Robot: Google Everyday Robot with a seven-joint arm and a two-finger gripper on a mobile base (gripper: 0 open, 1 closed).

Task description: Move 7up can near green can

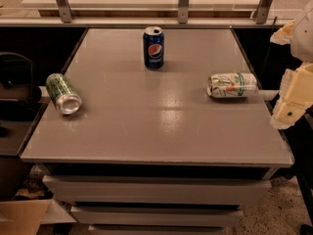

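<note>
The 7up can (232,85) lies on its side near the right edge of the grey table (156,131), pale with green lettering and an orange-red spot. The green can (63,93) lies on its side at the table's left edge, its silver end facing the front. My gripper (292,98), pale yellow and white, hangs off the table's right edge, just right of the 7up can and not touching it.
A dark blue Pepsi can (153,47) stands upright at the back middle of the table. A railing with metal posts (183,4) runs behind the table. A dark chair (17,82) stands at the left and a cardboard box (22,214) on the floor.
</note>
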